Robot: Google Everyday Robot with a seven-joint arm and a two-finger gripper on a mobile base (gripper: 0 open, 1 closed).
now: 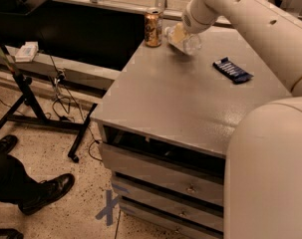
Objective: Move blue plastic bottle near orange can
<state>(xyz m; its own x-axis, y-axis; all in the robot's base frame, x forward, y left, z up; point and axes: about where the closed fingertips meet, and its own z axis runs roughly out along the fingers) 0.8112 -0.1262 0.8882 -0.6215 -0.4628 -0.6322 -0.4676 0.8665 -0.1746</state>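
Observation:
The orange can stands upright at the far left corner of the grey cabinet top. The blue plastic bottle is clear and pale. It rests tilted just right of the can, a small gap apart, at the end of my white arm. My gripper comes down from the upper right and is opening around the bottle. The wrist hides most of the fingers and the bottle's upper part.
A flat dark blue snack wrapper lies on the top's right side. Cabinet drawers face front. A black stand with cables and a person's shoes are on the floor at left. My white body fills the lower right.

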